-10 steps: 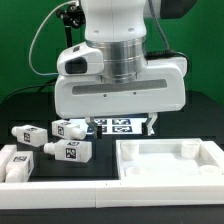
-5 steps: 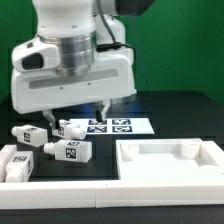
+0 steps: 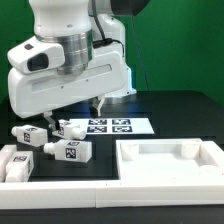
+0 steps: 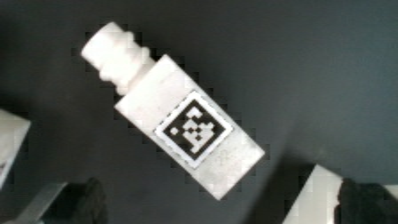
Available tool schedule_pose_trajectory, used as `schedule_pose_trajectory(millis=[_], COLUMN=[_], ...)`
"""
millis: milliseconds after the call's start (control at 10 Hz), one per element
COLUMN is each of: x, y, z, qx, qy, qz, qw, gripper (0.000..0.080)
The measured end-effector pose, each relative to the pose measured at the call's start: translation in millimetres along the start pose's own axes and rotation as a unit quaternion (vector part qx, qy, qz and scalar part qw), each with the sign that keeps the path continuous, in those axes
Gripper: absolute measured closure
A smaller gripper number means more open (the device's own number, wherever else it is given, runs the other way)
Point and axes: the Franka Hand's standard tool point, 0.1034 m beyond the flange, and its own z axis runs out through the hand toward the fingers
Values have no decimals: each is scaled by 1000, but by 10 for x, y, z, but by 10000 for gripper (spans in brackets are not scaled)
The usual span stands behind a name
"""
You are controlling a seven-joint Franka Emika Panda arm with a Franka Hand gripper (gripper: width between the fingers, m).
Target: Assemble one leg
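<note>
Four white legs with black-and-white tags lie on the black table in the exterior view's left: one (image 3: 70, 128) under my hand, one (image 3: 28, 133) to its left, two (image 3: 72, 150) nearer the front. My gripper (image 3: 73, 114) is open and empty, a little above the first leg, with a finger on each side of it. In the wrist view that leg (image 4: 178, 112) lies diagonally, tag up, narrow tip away from the gripper (image 4: 217, 206). Its thick end lies between the two dark fingertips (image 4: 68, 204), apart from both.
The marker board (image 3: 112, 126) lies just right of the legs. The large white tray-shaped part (image 3: 170, 160) fills the front right. A white L-shaped border piece (image 3: 14, 166) lies at the front left. Another white part (image 4: 9, 140) shows at the wrist view's edge.
The arm has swung to the exterior view's left, from over the marker board to over the legs. In the last half second it barely moved. The gripper stays open.
</note>
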Motion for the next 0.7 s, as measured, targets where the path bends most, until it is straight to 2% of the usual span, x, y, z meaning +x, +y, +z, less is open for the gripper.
schedule_pose_trajectory(millis=[100,200,300,400,500,700], x=[-129,-360,-602,-738,-685,-688], y=[107,210,274,290,268,269], z=[33,51,87,120,121,126], qx=[-19,-51,-78,-76,-76,-76], qy=[-4,-10,2,-1,-5,-5], qz=[-44,-73,-109,-104,-101,-103], qw=[999,996,991,992,992,992], gripper=[151,151,151,151,151,151])
